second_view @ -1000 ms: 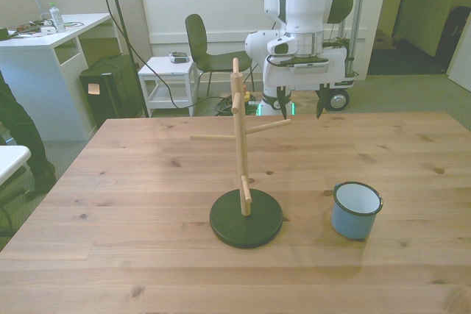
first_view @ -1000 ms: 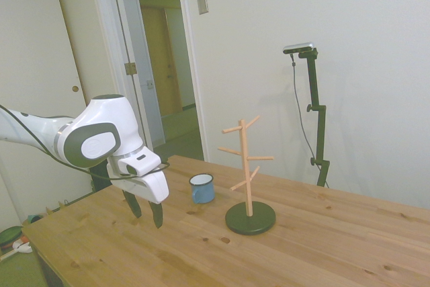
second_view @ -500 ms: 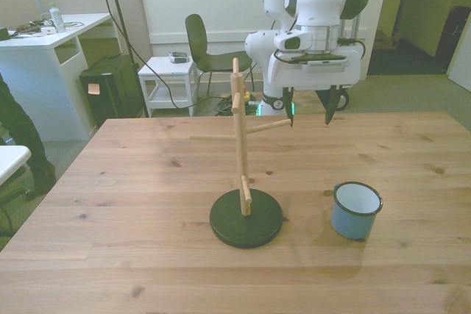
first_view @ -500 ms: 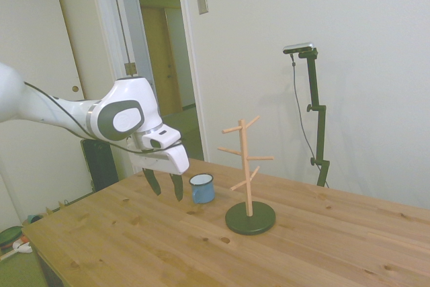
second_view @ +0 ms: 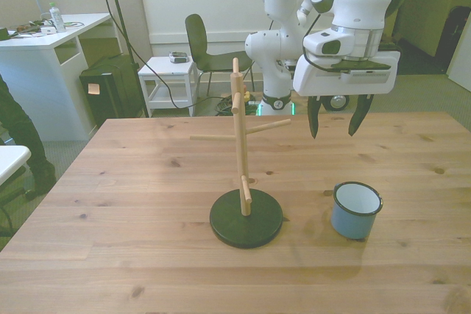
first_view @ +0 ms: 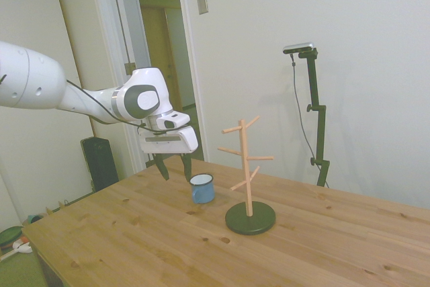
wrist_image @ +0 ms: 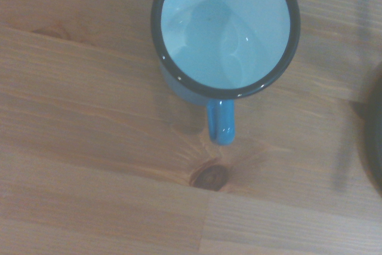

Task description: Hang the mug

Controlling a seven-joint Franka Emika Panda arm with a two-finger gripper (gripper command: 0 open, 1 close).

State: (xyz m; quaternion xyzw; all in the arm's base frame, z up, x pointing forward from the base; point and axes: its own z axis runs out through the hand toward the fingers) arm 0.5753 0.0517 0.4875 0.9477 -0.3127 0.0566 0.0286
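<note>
Hanging above the wooden table (second_view: 132,182), the gripper (second_view: 335,117) has its fingers spread wide, holding and touching nothing. Below it the light-blue enamel mug (second_view: 356,210) stands upright on the table with nothing inside, near the wooden peg tree (second_view: 242,174) and on the front view's right of it.

Open air lies above the mug (second_view: 356,209); the peg tree (second_view: 242,167) stands apart on the front view's left, pegs jutting sideways.
</note>
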